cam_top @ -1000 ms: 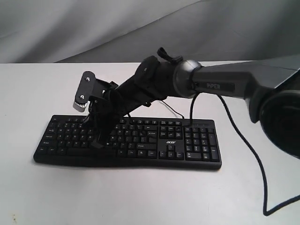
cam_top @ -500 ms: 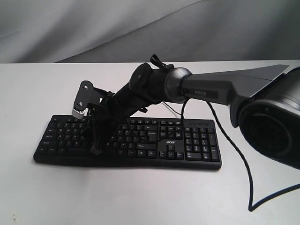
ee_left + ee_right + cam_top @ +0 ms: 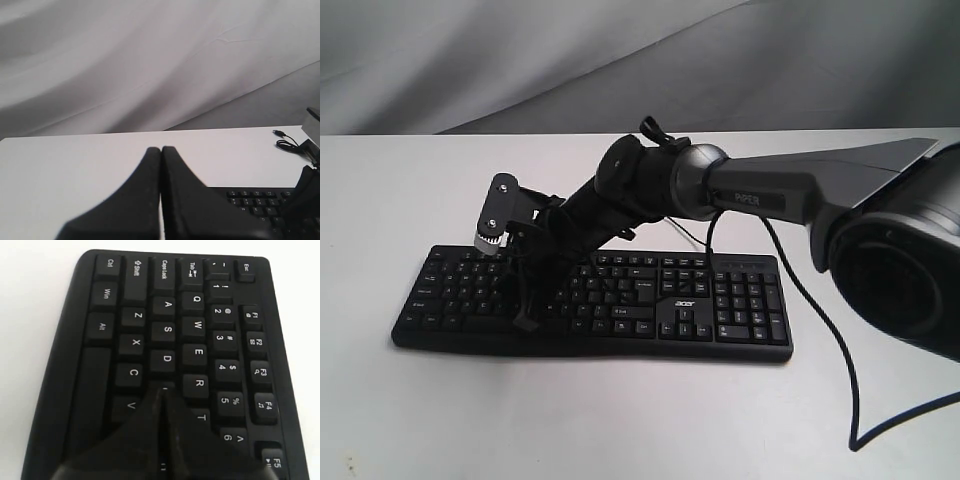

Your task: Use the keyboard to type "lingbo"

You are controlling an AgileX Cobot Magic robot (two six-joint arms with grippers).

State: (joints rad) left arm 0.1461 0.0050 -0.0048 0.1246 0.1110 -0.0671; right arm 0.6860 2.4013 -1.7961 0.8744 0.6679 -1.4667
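- The right gripper point(image 3: 526, 320) has its two fingers pressed flat together into one narrow point. It aims down at the keyboard point(image 3: 740, 310) from an arm that reaches in from the right.
- In the right wrist view the joined tips point(image 3: 162, 392) sit over the key next to D on the home row. R and T are close on one flank, C and V on the other (whether the key is actually pushed down cannot be told).
- The keyboard point(image 3: 95, 385) lies flat on the white table point(image 3: 420, 420), directly beneath this gripper. Its Ctrl-to-Esc end edge is a few key columns ahead of the fingertips, and the number-pad end lies back toward the arm's base.
- Open white surface runs past that end edge and along the keyboard's front edge.
- The left gripper point(image 3: 161, 155) is also closed, finger against finger, pinching nothing.
- A corner of the keyboard point(image 3: 255, 200) shows off to one side of the left gripper.
- Ahead of the left gripper the table point(image 3: 75, 165) stretches to its far edge, where a grey cloth point(image 3: 150, 60) rises.
- A thin cable point(image 3: 286, 145) lies beyond the keyboard's back edge.
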